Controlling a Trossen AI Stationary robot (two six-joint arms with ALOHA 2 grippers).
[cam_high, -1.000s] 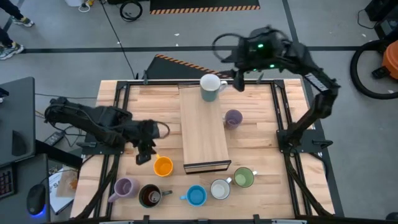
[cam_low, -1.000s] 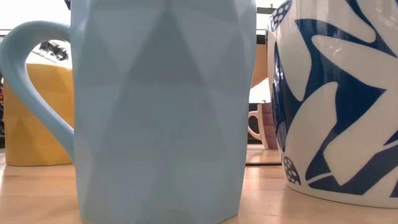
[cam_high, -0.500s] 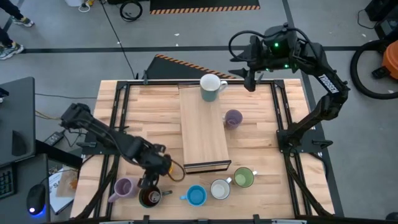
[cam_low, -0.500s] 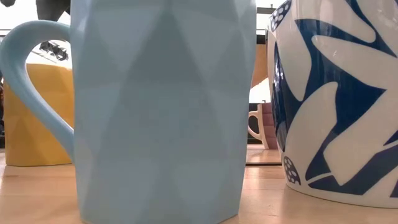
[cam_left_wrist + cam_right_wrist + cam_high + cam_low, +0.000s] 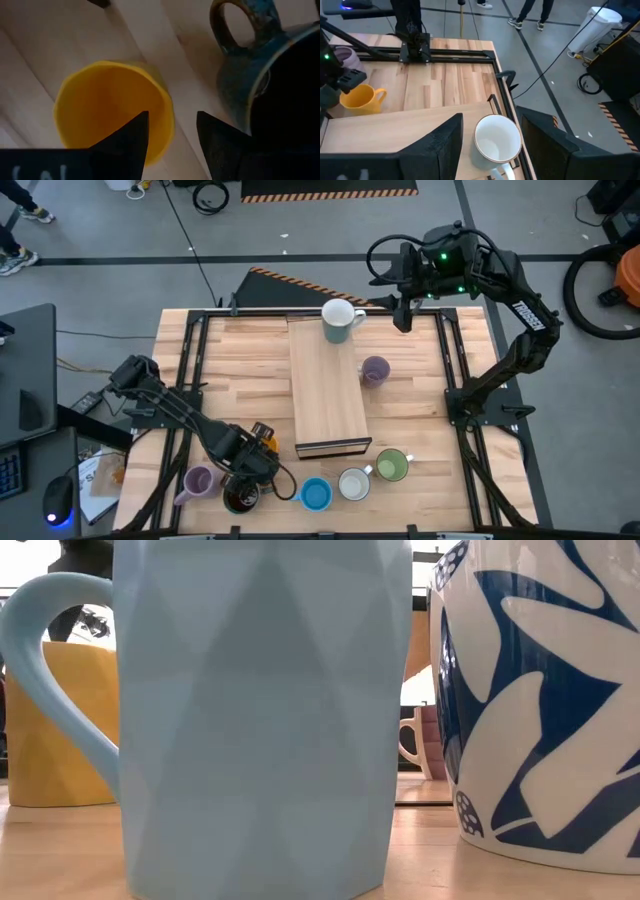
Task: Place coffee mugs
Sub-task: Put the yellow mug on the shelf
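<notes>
Pale wooden board (image 5: 328, 385), glossy ceramic mugs (image 5: 340, 320), planked wood table (image 5: 240, 360)

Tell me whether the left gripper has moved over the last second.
Yes. The left gripper moved from beside the wooden board's left edge toward the table's near edge, now over the yellow mug's rim.

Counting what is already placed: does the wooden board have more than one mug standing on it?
No, in the high view only the white mug stands on the wooden board; the lavender mug sits beside it on the table.
</notes>
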